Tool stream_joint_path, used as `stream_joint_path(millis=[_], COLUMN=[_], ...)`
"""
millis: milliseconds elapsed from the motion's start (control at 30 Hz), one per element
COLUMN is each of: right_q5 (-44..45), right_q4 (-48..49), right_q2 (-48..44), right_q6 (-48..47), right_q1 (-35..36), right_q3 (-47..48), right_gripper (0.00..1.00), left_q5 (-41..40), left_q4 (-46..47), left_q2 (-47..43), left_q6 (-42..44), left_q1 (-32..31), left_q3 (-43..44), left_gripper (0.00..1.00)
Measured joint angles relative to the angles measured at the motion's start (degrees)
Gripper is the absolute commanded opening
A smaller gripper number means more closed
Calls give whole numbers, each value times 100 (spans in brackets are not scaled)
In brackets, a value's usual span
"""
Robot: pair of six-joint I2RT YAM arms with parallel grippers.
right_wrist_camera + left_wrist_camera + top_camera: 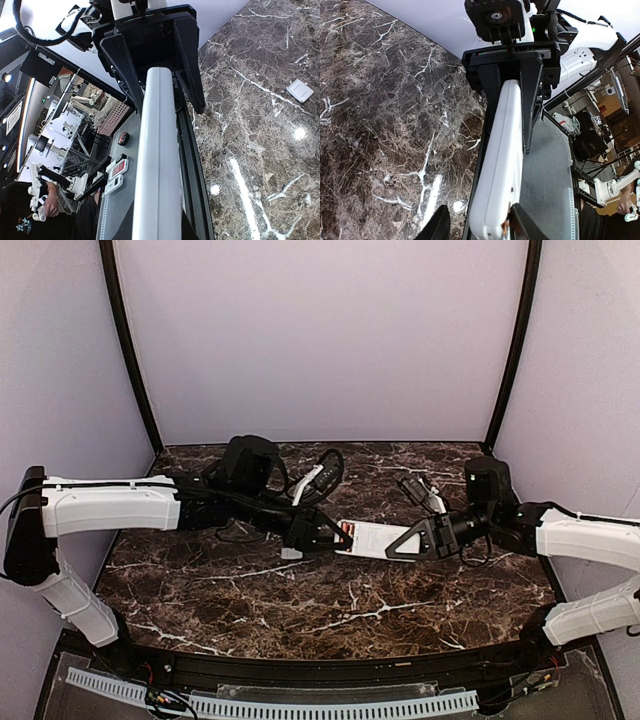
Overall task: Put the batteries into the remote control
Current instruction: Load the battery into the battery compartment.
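Over the middle of the tabletop [300,605], the left end effector [318,532] stands partly open astride the left end of the remote control [368,538], with a gap beside one finger. The remote appears held off the surface, its long axis running left to right between the arms. The right end effector [412,540] is clamped on its right end, leaving the left arm free to work. The left wrist view shows an orange speck [505,231] at the near end, perhaps a battery. The right wrist and top external views show a small white plate [300,90] lying on the tabletop.
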Motion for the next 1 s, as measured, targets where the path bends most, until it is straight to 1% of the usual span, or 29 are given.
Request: stream_joint_path(millis=[333, 400, 533, 600, 667, 733, 767, 800, 833, 867, 933, 1000], right_q5=[-61, -72, -57, -48, -35, -17, -4, -4, 0, 2, -35, -79], right_q4=[-68, -127, -299, -380, -413, -470, -501, -527, -549, -553, -557, -564], right_q2=[-92, -103, -140, -153, -155, -164, -168, -168, -170, -168, -177, -192], right_q6=[-638, -782, -992, -1051, -1121, -1130, -1130, -1132, -1134, -1156, -1263, -1325], right_q1=[-7, -7, -11, -15, -15, -15, -20, -22, -22, -22, -22, -22], right_q3=[96, 157, 271, 302, 317, 321, 326, 330, 334, 339, 341, 341], right_gripper=[0, 0, 0, 0, 0, 0, 0, 0, 0, 0, 0, 0], left_q5=[603, 699, 848, 896, 935, 946, 938, 933, 933, 940, 938, 903], left_q4=[1134, 1298, 1526, 1598, 1646, 1657, 1655, 1655, 1655, 1657, 1661, 1650], left_q2=[13, 13, 13, 13, 13, 13, 13, 17, 17, 17, 17, 17], left_q6=[-826, -925, -1054, -1088, -1110, -1080, -1069, -1058, -1056, -1064, -1043, -1091], left_q1=[46, 48, 52, 50, 50, 50, 46, 44, 44, 44, 46, 52], left_q3=[-374, -409, -413, -413, -413, -415, -420, -422, -428, -431, -431, -435], left_gripper=[37, 34, 20, 16, 13, 13, 13, 18, 24, 34, 40, 40])
